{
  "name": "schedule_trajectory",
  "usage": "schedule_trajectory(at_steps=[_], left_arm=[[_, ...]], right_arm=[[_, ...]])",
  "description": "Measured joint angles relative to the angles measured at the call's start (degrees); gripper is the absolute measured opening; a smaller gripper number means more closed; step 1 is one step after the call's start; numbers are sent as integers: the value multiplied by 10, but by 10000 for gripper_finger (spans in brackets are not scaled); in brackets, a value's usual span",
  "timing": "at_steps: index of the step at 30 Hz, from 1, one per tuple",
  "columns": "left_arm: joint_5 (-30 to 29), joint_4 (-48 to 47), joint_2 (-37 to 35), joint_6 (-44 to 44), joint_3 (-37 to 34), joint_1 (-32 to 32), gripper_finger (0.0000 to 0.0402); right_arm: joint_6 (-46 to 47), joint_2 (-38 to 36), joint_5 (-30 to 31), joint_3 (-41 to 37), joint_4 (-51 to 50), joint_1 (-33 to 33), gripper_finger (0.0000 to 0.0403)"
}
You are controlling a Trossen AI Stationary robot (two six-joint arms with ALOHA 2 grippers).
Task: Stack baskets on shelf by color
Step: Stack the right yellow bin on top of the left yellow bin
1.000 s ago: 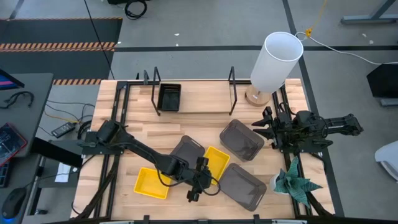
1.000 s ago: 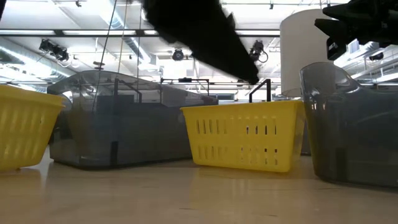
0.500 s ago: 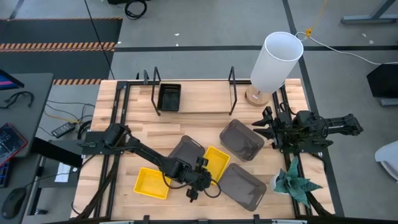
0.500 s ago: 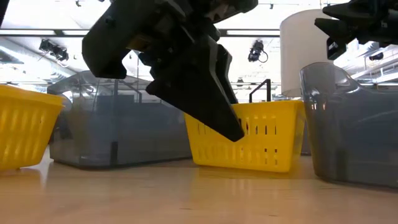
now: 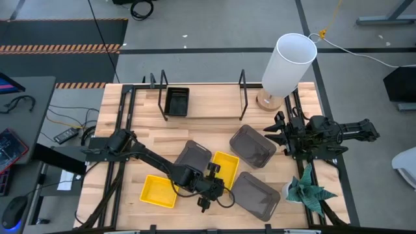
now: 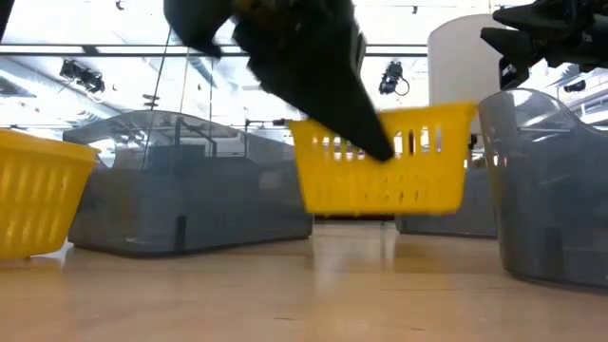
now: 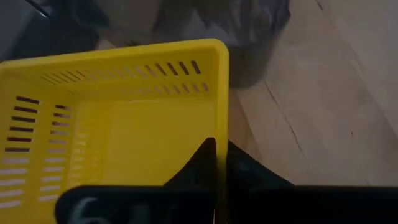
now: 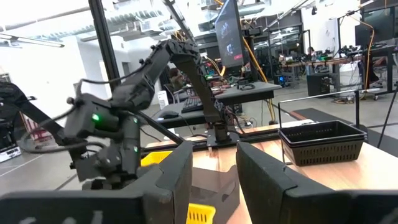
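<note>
My left gripper (image 5: 213, 178) is shut on a small yellow basket (image 5: 226, 166) in the middle of the table's near half. The low view shows that basket (image 6: 385, 171) up off the tabletop. A second yellow basket (image 5: 158, 190) rests on its base near the front left. Three dark grey baskets (image 5: 195, 156) (image 5: 252, 146) (image 5: 255, 195) rest on the table around them. One black mesh basket (image 5: 177, 101) stands on the shelf (image 5: 211, 104) at the far edge. My right gripper (image 5: 276, 135) hovers open at the right, holding nothing. My left gripper pinches the rim of one side wall (image 7: 222, 127) of the yellow basket, one finger (image 7: 198, 171) inside and the other (image 7: 252, 177) outside. The fingers slant down from the near left, along the wall. The basket hangs almost level, lifted clear of the table.
A tall white cylinder lamp (image 5: 286, 65) stands at the far right, beside the shelf's right wire upright (image 5: 243, 84). A green plant (image 5: 309, 192) sits at the near right corner. Bare wood lies between the shelf and the baskets.
My left gripper has come down over the yellow basket's wall, shut on it and risen. The basket, which stood on the table, now hangs clear of it and has shifted a little toward the right.
</note>
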Motion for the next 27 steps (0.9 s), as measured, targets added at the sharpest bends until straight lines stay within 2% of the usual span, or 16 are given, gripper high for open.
schedule_trajectory(at_steps=[6,11,14,21,27], left_arm=[[-43,-114,0,-3,86,0,6],[-62,-225,-1,-52,162,-10,6],[-64,-274,-14,-92,177,-24,6],[-140,-390,-78,-238,173,-76,5],[-149,-483,-97,-428,173,-129,7]], right_arm=[[0,0,0,0,0,0,130],[0,0,0,0,0,0,130],[0,0,0,0,0,0,130],[0,0,0,0,1,0,130],[0,0,0,0,2,0,130]])
